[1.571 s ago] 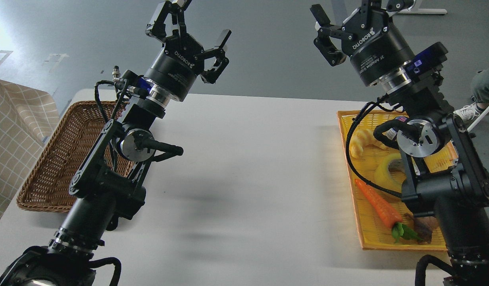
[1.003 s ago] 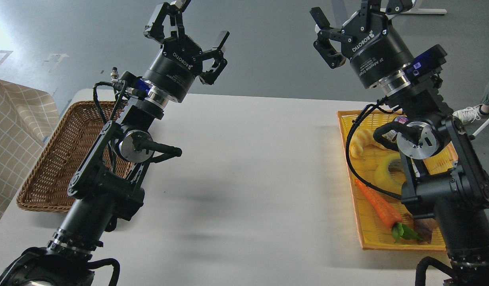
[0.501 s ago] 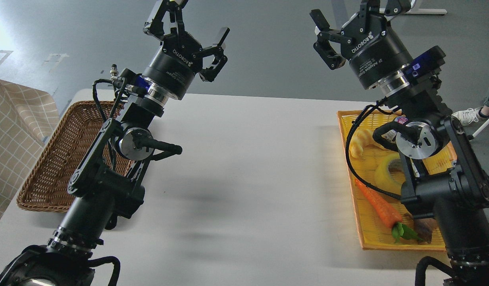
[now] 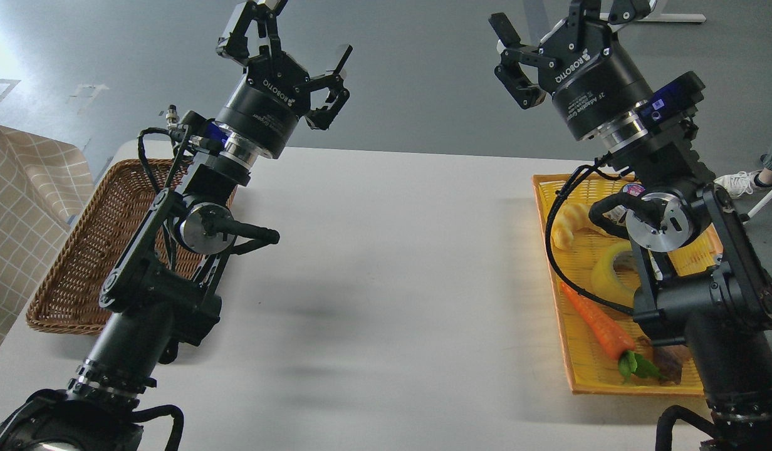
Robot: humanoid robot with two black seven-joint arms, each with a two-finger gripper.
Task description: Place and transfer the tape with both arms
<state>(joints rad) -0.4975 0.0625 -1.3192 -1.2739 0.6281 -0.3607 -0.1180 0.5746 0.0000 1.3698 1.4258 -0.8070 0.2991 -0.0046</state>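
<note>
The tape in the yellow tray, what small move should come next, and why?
Probably lower the right gripper toward the tape. It hangs open and high above the yellow tray, holding nothing, while the tape lies there partly hidden behind that arm. The left gripper is open too, but far off.
</note>
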